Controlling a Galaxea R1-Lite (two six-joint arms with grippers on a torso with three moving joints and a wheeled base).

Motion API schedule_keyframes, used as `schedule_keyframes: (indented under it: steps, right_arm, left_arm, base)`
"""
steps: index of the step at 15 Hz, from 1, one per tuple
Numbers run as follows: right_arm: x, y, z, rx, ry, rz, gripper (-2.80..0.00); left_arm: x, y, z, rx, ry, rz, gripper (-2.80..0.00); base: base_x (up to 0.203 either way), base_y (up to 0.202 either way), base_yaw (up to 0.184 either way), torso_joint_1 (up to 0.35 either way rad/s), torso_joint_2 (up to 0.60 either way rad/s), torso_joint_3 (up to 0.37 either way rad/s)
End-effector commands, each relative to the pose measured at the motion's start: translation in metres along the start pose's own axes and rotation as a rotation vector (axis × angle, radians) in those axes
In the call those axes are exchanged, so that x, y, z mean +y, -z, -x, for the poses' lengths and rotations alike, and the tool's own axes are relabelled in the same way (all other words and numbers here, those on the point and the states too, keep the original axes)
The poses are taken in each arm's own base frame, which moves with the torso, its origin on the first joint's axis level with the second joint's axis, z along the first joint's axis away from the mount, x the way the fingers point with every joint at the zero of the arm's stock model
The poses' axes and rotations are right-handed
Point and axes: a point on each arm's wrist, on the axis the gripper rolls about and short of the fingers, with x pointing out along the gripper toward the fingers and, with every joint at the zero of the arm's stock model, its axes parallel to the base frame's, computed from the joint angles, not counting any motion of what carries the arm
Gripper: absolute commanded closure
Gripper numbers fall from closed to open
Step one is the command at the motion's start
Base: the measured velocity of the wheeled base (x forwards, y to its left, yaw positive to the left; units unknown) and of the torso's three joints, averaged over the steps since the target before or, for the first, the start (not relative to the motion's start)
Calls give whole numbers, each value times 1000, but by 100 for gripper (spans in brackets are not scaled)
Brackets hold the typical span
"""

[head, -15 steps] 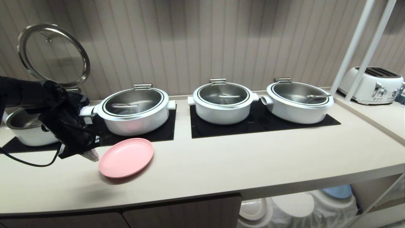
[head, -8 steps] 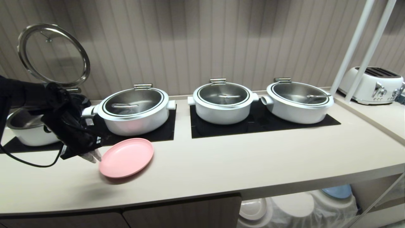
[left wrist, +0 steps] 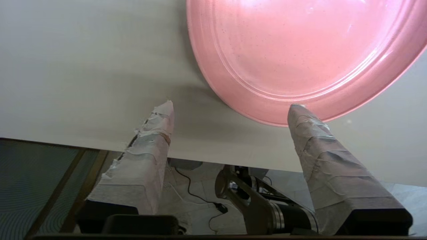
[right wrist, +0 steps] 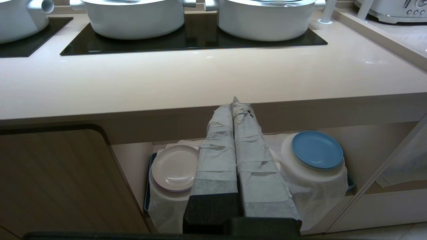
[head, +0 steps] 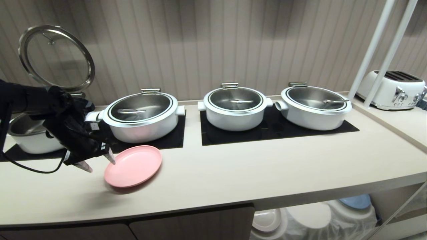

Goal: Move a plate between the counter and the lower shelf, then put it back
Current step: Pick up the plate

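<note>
The pink plate [head: 133, 165] lies on the counter [head: 253, 166] in front of the second pot from the left. My left gripper [head: 100, 165] hovers at the plate's left rim, open and holding nothing. In the left wrist view one fingertip [left wrist: 297, 111] overlaps the rim of the plate [left wrist: 300, 50] and the other is over bare counter [left wrist: 83, 66]. My right gripper [right wrist: 235, 100] is shut and empty, parked above counter height in front of the lower shelf [right wrist: 363, 143]. It does not show in the head view.
Several white pots [head: 141, 116] with glass lids stand on black hob panels [head: 267, 131]; the far-left one has its lid [head: 55, 56] raised. A toaster [head: 392, 89] and white posts [head: 377, 50] are at the right. A cream plate [right wrist: 175, 167] and a blue plate [right wrist: 317, 149] rest on cloth mounds.
My left gripper's fingers have spread from shut to wide open beside the plate's left rim. The plate has stayed in place on the counter.
</note>
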Motion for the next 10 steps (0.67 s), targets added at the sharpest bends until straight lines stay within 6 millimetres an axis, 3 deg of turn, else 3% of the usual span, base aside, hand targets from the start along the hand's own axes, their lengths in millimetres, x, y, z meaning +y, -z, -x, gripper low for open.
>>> schedule_keyframes:
  steps: [1,10]
  right_arm:
    - [0,0,0,0,-1,0,0]
    - [0,0,0,0,-1,0,0]
  left_arm:
    - [4,-4,-7,13,-4,3,-280]
    - [10,-23,-39,36,-10,-20,-280]
  base:
    - [0,0,0,0,0,0]
    - [0,0,0,0,0,0]
